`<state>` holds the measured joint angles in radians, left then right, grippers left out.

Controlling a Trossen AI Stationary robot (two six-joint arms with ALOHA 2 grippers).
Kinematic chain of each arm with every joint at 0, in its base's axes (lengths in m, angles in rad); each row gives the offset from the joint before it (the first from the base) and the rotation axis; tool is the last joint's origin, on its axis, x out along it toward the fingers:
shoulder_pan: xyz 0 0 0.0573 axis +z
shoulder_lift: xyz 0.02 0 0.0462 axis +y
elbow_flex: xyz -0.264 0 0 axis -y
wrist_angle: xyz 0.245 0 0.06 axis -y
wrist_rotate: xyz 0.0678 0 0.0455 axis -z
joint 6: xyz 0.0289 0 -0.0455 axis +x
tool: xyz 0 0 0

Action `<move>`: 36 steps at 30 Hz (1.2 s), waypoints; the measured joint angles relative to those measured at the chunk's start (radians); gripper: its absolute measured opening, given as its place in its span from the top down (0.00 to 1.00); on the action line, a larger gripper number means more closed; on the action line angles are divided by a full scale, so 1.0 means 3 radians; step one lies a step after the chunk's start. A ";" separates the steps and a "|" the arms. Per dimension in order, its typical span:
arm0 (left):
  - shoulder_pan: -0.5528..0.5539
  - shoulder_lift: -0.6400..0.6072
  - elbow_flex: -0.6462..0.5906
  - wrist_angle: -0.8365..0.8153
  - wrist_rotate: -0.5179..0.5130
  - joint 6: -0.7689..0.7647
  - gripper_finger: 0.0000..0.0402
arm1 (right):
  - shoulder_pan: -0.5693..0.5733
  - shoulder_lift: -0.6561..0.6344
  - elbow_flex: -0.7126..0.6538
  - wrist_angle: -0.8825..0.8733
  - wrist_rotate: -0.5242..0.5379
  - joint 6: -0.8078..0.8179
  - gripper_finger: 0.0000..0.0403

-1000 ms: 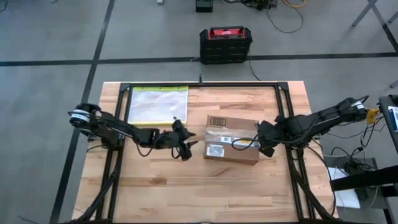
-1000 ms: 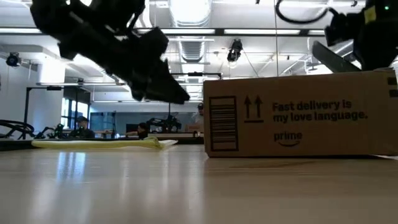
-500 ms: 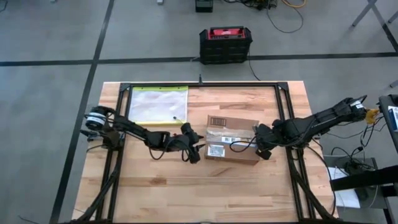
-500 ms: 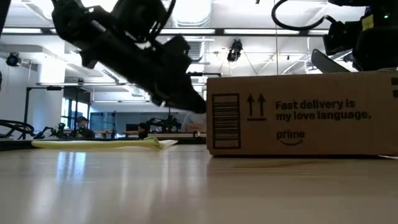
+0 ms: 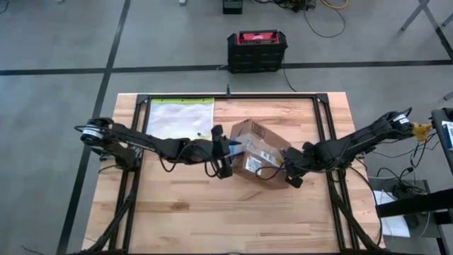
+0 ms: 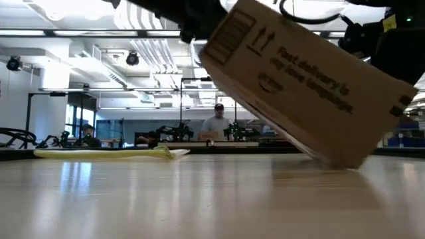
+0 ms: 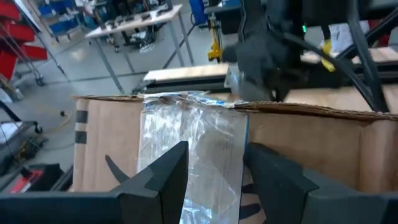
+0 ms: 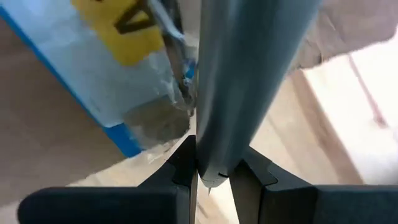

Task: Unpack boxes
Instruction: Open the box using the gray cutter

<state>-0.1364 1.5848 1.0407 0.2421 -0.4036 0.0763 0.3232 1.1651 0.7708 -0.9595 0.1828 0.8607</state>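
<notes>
The brown cardboard box [image 5: 256, 152] stands tipped near the table's middle. In the low view the box [image 6: 312, 86] has its left end raised and its right lower edge [image 6: 339, 162] on the table. My left gripper [image 5: 228, 154] is at the raised left end, part open; its wrist view looks along the taped top [image 7: 193, 143]. My right gripper [image 5: 291, 175] is at the box's right near corner, shut on a grey tool [image 8: 242, 74] that points down toward the blue-and-yellow label [image 8: 93, 74]. My left gripper comes at the box's left end [image 7: 211, 186] nearly level from the table's left, its fingers [image 7: 168, 180] on either side of the clear tape strip. The picture's bottom edge cuts off the contact itself. That end is lifted clear while the opposite lower edge stays down. My right gripper pinches the grey tool's shaft [image 8: 214, 149] between its two fingers, which point steeply down. The tool runs on along the fingers toward the box's taped corner. Whether its far end touches the box cannot be told.
A clear pouch with a yellow edge [image 5: 180, 119] lies flat at the table's far left. A black and red case [image 5: 256, 51] stands on the floor beyond the far edge. Black frame rails [image 5: 322, 113] border the table. A person [image 6: 218, 123] stands far behind.
My left gripper has gone toward the table's right edge to the box's left end, then risen and rolled, taking that end up. The box has tipped onto its right lower edge and turned about on the table. My right gripper has sunk slightly toward the near edge.
</notes>
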 joint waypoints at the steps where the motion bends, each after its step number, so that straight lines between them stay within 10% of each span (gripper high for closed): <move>1: 0.0000 0.0000 0.0028 -0.0001 0.0033 0.0007 0.61 | 0.0007 0.0021 0.0000 0.0044 0.0005 -0.0018 0.89; 18: -0.0037 0.0024 0.0654 -0.0499 0.0284 0.0298 0.61 | -0.0039 0.0359 0.0029 0.1243 -0.0009 -0.0570 0.89; 36: -0.0088 0.0330 0.1110 -0.0674 0.0418 0.0357 0.61 | -0.0046 0.0607 0.0032 0.1224 -0.0180 -0.0579 0.89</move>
<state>-0.1627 1.6837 1.3738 0.0399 -0.2783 0.1833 0.3096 1.3471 0.7803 -0.5923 0.1288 0.6868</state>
